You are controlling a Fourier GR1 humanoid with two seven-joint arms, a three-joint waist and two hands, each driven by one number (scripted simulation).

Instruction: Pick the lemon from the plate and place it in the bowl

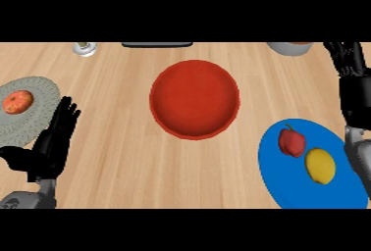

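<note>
You have a pale wooden counter (109, 162) with the grain running up and down the view. At its left edge sits a grey ribbed plate (22, 128), partly cut off by the frame, with a round orange-red fruit (17, 102) lying on it. Along the far edge you see a small glass jar (85, 48) toward the left, a dark flat object (157, 44) near the middle, and a grey dish (290, 48) toward the right, all three cropped. At lower right lies a red pepper (292, 142), its dark stem pointing away from you.
</note>
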